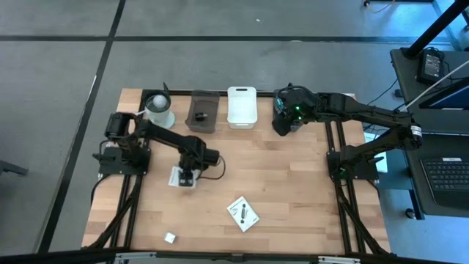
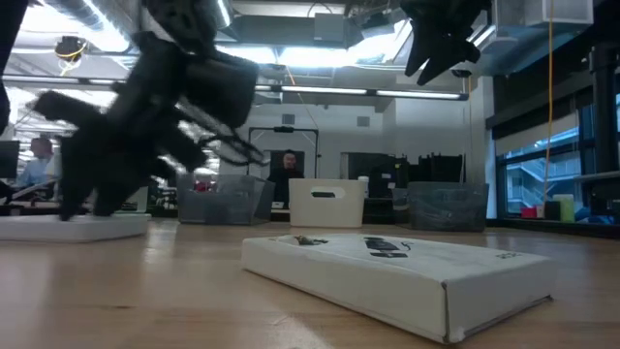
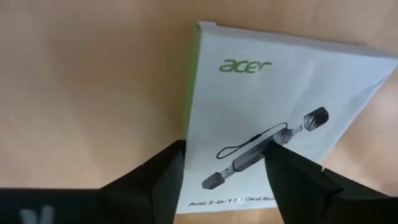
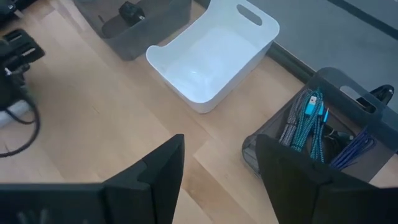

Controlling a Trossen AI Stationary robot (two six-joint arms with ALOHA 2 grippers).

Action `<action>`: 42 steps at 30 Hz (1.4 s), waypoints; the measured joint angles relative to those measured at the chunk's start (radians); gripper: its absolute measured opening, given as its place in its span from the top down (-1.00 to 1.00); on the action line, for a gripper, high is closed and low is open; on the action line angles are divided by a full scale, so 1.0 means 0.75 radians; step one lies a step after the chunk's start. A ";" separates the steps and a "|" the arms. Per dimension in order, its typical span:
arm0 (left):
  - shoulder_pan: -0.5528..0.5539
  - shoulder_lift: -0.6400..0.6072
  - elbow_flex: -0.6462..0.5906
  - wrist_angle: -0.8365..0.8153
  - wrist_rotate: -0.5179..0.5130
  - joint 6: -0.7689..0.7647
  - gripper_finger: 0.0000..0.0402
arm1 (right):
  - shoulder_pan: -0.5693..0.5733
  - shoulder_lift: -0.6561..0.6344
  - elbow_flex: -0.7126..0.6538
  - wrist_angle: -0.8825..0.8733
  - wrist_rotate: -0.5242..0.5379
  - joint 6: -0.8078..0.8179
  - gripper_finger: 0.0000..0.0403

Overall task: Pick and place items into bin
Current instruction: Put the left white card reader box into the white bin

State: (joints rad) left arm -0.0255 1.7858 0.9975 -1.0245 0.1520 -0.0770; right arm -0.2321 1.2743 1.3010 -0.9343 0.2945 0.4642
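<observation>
While I watch from above, my left claw (image 1: 186, 177) sits low over a white packet (image 3: 273, 118) on the desk (image 1: 293, 191), fingers apart and straddling it; whether they touch it I can't quite tell. A second white packet (image 1: 243, 213) lies near the middle, a tiny white cube (image 1: 170, 237) near the front edge. My right claw (image 1: 282, 126), fingers apart, hovers over a dark bin (image 4: 323, 127) of cables, beside the white bin (image 1: 242, 107).

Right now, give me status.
Left gripper open over a packet. Right gripper open, empty, above grey bin. Second packet on table, unobstructed.
</observation>
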 joint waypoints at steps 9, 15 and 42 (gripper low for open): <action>0.162 0.002 0.084 0.312 0.034 -0.360 0.17 | 0.073 0.000 0.000 -0.175 -0.005 0.108 0.00; 0.225 0.004 0.083 0.567 0.031 -0.576 0.24 | 0.153 0.000 0.000 -0.306 -0.004 0.267 0.00; 0.266 -0.037 0.083 0.707 -0.009 -0.283 0.39 | 0.644 0.241 -0.680 1.085 -0.011 1.261 0.89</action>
State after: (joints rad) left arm 0.1741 1.7578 1.0602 -0.4945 0.1456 -0.2896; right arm 0.2509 1.4554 0.7909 -0.1207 0.2864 1.4100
